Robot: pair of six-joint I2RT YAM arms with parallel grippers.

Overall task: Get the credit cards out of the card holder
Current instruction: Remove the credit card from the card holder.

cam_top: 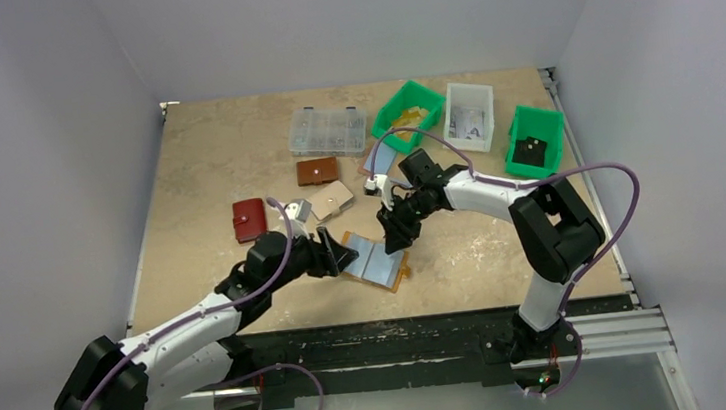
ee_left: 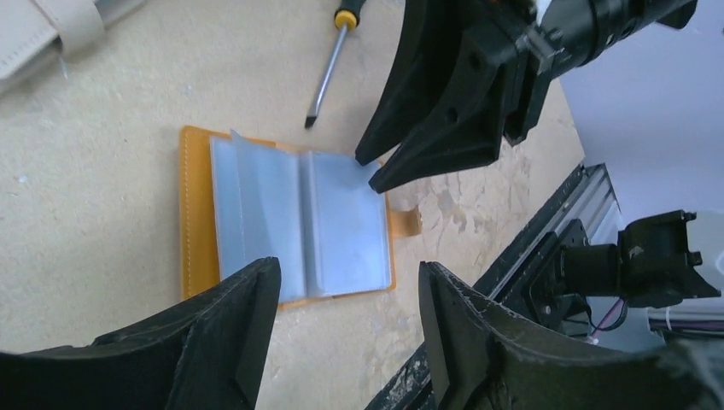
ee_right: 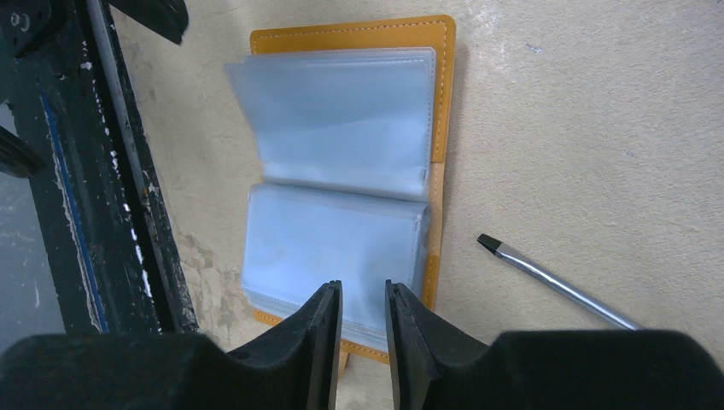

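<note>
While the card holder [cam_top: 376,261] lies open and flat on the counter [cam_top: 213,149], near the 6 o'clock edge, two tools are close to it. It is mustard yellow, with pale blue see-through pockets on both halves, and one pocket leaf on one half stands up a little. I cannot tell any credit cards apart from the pockets.

The left tool [ee_left: 346,282] is at 9 o'clock from the holder. Its two fingers are spread wide with nothing between them.

The right tool [ee_right: 363,295] is at 1 o'clock from the holder. Its two fingers are almost together at the edge of the pockets. I cannot tell if they pinch anything.

One screwdriver [ee_left: 329,64] lies just beside the holder. Three more wallets lie at 10 and 11 o'clock: one red [cam_top: 250,219], one brown [cam_top: 318,172], one cream [cam_top: 331,200]. Far back are two green bins [cam_top: 408,110], one white bin [cam_top: 469,114] and one clear box [cam_top: 329,130].
</note>
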